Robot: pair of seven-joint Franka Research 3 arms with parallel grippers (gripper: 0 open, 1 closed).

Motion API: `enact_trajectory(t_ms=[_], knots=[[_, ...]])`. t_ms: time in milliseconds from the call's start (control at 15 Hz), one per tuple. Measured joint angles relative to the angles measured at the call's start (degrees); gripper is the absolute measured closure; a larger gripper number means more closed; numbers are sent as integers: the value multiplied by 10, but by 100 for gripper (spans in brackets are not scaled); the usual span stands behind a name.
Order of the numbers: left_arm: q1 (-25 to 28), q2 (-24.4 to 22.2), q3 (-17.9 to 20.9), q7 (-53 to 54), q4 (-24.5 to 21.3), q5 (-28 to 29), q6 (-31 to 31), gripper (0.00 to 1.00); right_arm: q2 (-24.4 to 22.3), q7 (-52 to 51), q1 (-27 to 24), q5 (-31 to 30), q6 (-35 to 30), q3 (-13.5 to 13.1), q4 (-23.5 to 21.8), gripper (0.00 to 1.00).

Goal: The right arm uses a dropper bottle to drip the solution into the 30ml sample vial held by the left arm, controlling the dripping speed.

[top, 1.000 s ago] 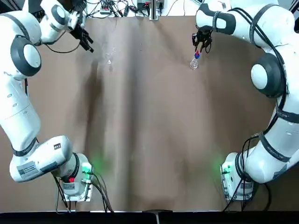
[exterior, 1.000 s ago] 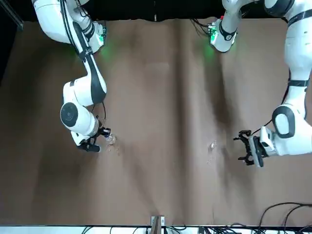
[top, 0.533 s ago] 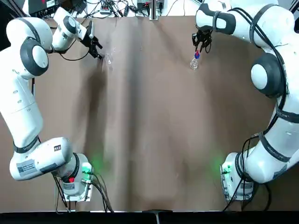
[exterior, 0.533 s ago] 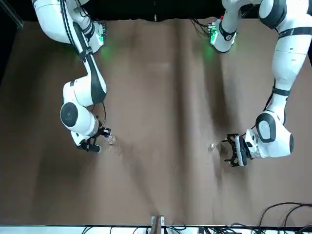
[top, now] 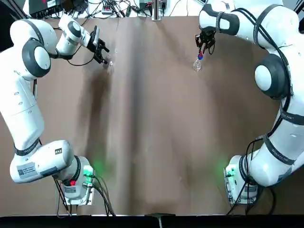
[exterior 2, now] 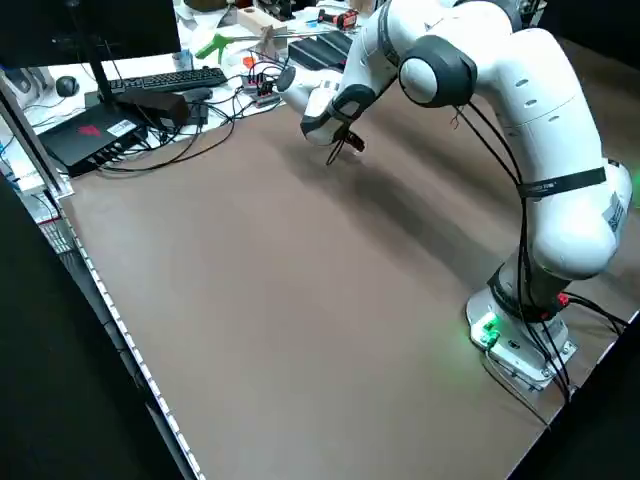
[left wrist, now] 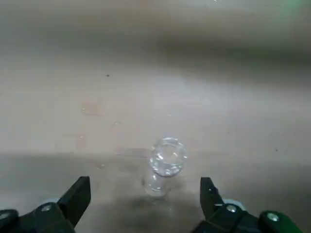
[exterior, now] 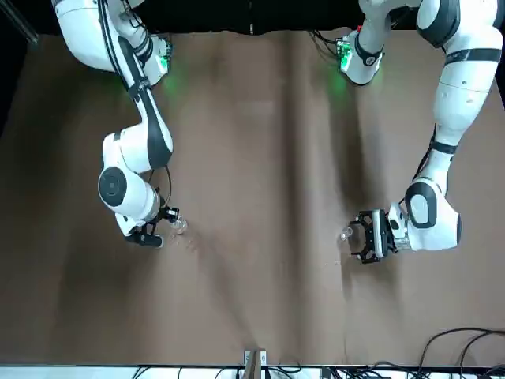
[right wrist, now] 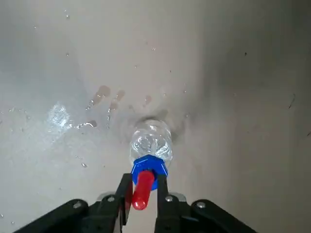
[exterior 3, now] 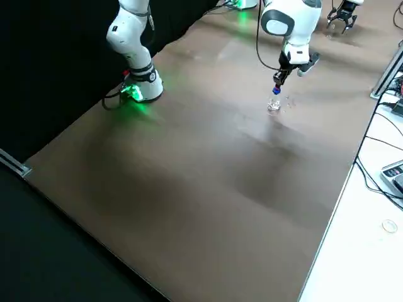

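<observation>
The dropper bottle (top: 197,64) stands upright on the brown table at the far right. Its blue collar and red bulb (right wrist: 142,190) point up, and my right gripper (right wrist: 141,193) is shut on the bulb from above; the same gripper (exterior: 155,227) shows in the front view. The 30ml sample vial (left wrist: 167,157) stands clear and upright at the far left, also seen as vial (exterior: 346,234). My left gripper (left wrist: 143,196) is open and low to the table. The vial sits just ahead of its fingertips (left wrist: 80,191), untouched. The solution cannot be made out.
Small wet marks (right wrist: 104,94) lie on the table by the bottle. Cables, a keyboard (exterior 2: 165,80) and electronics crowd the far edge beyond the table. Both arm bases (top: 78,183) stand at the near edge with green lights.
The left gripper has swung from the far left edge toward the vial and now faces it closely. The right gripper and the bottle have not moved.
</observation>
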Motion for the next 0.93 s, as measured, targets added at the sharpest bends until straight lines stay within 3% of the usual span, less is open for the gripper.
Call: enact_trajectory(t_ms=[200, 467, 933], knots=[[1, 0, 0, 19, -9, -1, 0, 0, 0, 0, 0, 0, 0, 0, 0, 77], [-2, 0, 0, 37, -10, -39, 0, 0, 0, 0, 0, 0, 0, 0, 0, 89], [-11, 1, 0, 97, -15, -64, 0, 0, 1, 1, 0, 0, 0, 0, 0, 97]])
